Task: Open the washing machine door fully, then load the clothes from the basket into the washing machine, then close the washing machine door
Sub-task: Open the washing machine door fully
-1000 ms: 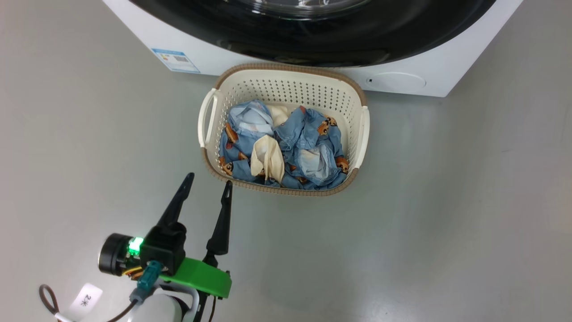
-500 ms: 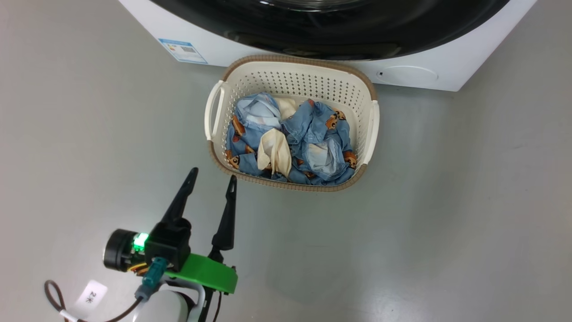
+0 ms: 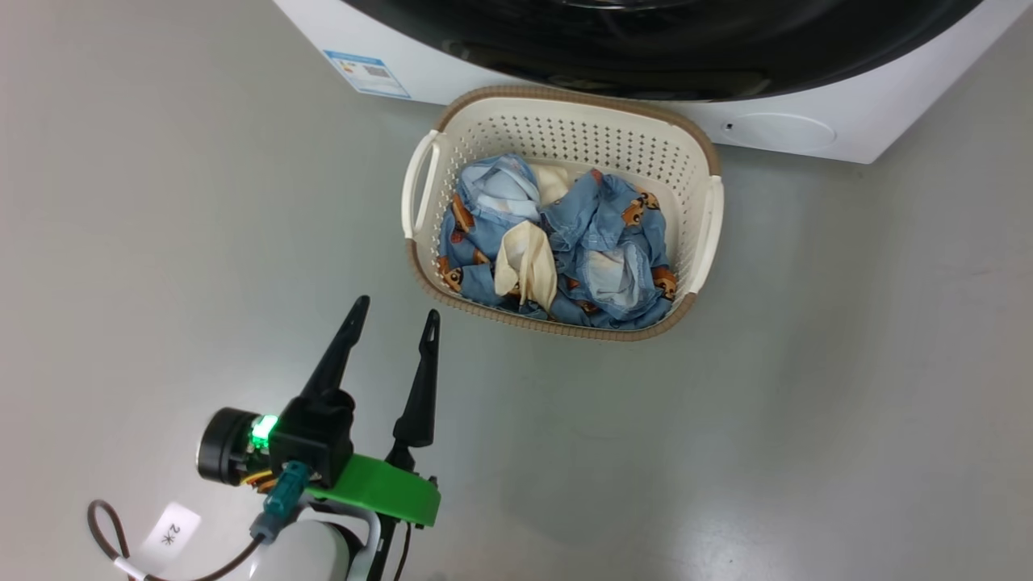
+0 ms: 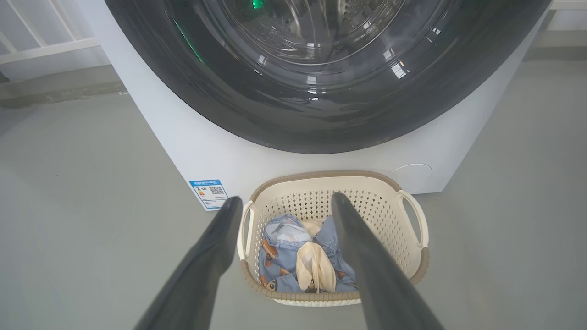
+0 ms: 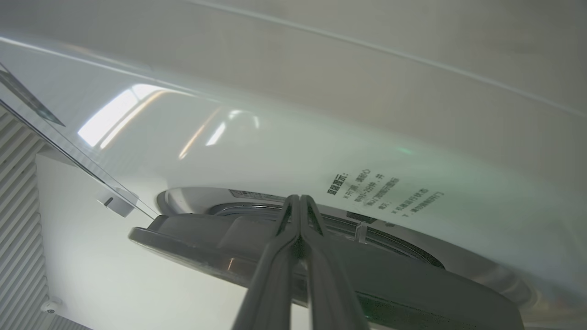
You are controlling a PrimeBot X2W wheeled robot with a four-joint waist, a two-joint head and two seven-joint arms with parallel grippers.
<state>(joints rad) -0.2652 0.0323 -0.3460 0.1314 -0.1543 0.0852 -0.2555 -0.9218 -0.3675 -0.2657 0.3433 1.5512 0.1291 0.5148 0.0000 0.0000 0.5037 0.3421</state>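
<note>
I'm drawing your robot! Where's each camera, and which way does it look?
Head view: on the head, looking down at a cream perforated plastic basket; open left hand shows.
Left wrist view: left wrist, facing the round black-rimmed glass door; that hand's fingers show.
Right wrist view: right wrist, close on that door's edge; shut right hand shows.
Shared: first two see the basket.

The left gripper [image 3: 397, 307] has two long, tapering black fingers [image 3: 339, 353] on a black block [image 3: 315, 436] with a green light [image 3: 261, 430]. Behind sit a bright green bracket [image 3: 379, 496], a round black camera [image 3: 222, 445], a teal plug [image 3: 282, 492], a brown cable [image 3: 234, 561], a white marked tag [image 3: 171, 532] and a white forearm [image 3: 299, 558]. The right gripper [image 5: 298, 198] has grey fingers [image 5: 270, 279].
</note>
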